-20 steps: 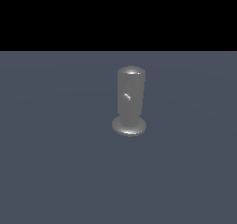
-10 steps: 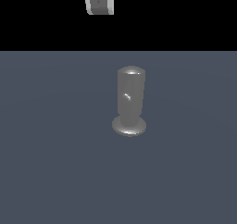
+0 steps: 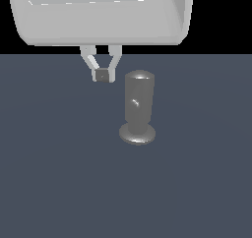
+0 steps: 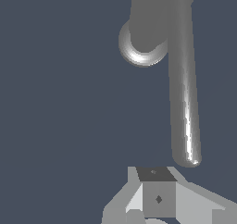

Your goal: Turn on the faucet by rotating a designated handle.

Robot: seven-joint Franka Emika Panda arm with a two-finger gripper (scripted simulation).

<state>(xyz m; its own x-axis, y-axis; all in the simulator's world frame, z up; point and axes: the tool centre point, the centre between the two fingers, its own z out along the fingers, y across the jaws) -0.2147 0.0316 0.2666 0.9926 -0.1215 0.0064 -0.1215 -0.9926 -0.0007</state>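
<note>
The faucet (image 3: 138, 104) is a dull grey upright cylinder with a domed top on a round disc foot (image 3: 138, 134). Its handle points toward the exterior camera and shows there only as a short bright stub (image 3: 136, 103). In the wrist view the handle (image 4: 184, 89) is a long thin rod with a round end, and the faucet body (image 4: 148, 15) lies beyond it. My pale gripper (image 3: 102, 75) hangs to the exterior view's left of the faucet's upper part. It is shut and empty. In the wrist view my gripper (image 4: 155, 193) sits just short of the rod's round end, apart from it.
The faucet stands on a flat dark blue-grey floor (image 3: 59, 173). My arm's large pale body (image 3: 101, 15) fills the top of the exterior view, above the gripper and the faucet.
My arm has come in from the top of the exterior view and moved down to beside the faucet's upper part. The faucet and its handle have not moved.
</note>
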